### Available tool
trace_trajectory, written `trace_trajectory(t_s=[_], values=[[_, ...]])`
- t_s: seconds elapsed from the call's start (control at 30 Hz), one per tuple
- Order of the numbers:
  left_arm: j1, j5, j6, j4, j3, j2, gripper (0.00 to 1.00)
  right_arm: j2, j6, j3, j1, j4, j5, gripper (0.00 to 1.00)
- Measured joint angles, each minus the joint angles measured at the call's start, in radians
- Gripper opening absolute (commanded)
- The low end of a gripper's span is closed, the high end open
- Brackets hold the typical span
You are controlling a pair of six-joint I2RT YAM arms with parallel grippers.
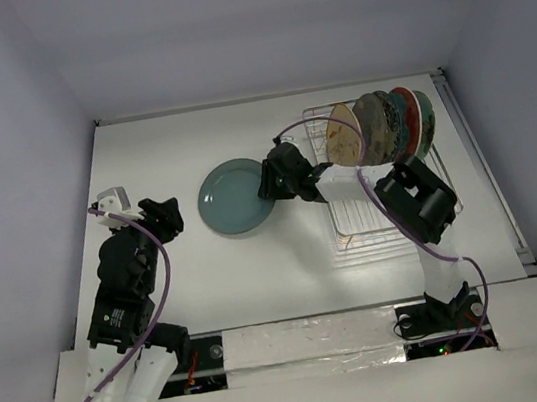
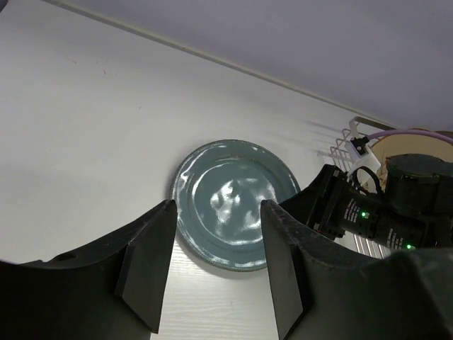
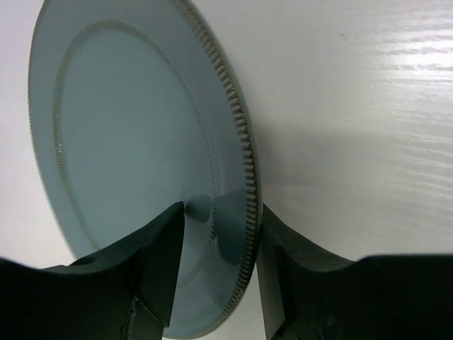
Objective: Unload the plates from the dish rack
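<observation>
Top external view: the teal plate (image 1: 236,197) lies flat on the white table (image 1: 211,290), left of the dish rack (image 1: 397,217). Its right rim is near the rack's left side but apart from it. The right gripper (image 1: 271,178) sits at that right rim, with its arm reaching leftward over the rack's left edge and its elbow above the rack's near half. Six other plates (image 1: 379,126) stand on edge, packed close, at the rack's far end.

The left gripper (image 1: 163,217) hangs left of the teal plate, apart from its left rim. White tabletop shows between the plate and the table's left, near and far edges.

Right wrist view: the right gripper (image 3: 219,212) straddles the plate's beaded rim (image 3: 244,142). The jaws are parted wider than the rim is thick and do not pinch it.

Left wrist view: the left gripper (image 2: 218,207) has its jaws moderately parted with nothing between them. The teal plate lies beyond, with the rack's corner to its right.
</observation>
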Motion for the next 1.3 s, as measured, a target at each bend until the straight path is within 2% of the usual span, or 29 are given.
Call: trace_trajectory(t_s=[0.1,0.27,0.47,0.67,0.7,0.73,0.77,0.8,0.83,1.13,1.23,1.27,1.3], values=[[0.000,0.000,0.000,0.000,0.000,0.000,0.48,0.000,0.000,-0.013,0.001,-0.001,0.003,0.51],[0.000,0.000,0.000,0.000,0.000,0.000,0.48,0.003,0.001,-0.031,0.002,0.006,0.004,0.64],[0.000,0.000,0.000,0.000,0.000,0.000,0.48,0.003,-0.006,-0.030,0.002,0.014,0.009,0.71],[0.000,0.000,0.000,0.000,0.000,0.000,0.48,-0.018,-0.041,-0.025,0.008,-0.047,0.039,0.71],[0.000,0.000,0.000,0.000,0.000,0.000,0.48,-0.029,-0.050,-0.024,0.009,-0.077,0.047,0.68],[0.000,0.000,0.000,0.000,0.000,0.000,0.48,-0.047,-0.061,-0.024,0.009,-0.107,0.057,0.56],[0.000,0.000,0.000,0.000,0.000,0.000,0.48,-0.070,-0.074,-0.024,0.009,-0.138,0.067,0.42],[0.000,0.000,0.000,0.000,0.000,0.000,0.48,-0.098,-0.087,-0.024,0.009,-0.167,0.080,0.18],[0.000,0.000,0.000,0.000,0.000,0.000,0.48,-0.141,-0.109,-0.024,0.009,-0.196,0.100,0.00],[0.000,0.000,0.000,0.000,0.000,-0.003,0.48,-0.556,-0.278,0.081,-0.023,-0.373,0.404,0.00],[0.000,0.000,0.000,0.000,0.000,-0.008,0.48,-0.632,-0.317,0.079,-0.090,-0.425,0.473,0.33],[0.000,0.000,0.000,0.000,0.000,-0.009,0.48,-0.644,-0.330,0.075,-0.126,-0.439,0.486,0.49],[0.000,0.000,0.000,0.000,0.000,-0.009,0.48,-0.649,-0.340,0.070,-0.156,-0.453,0.496,0.54]])
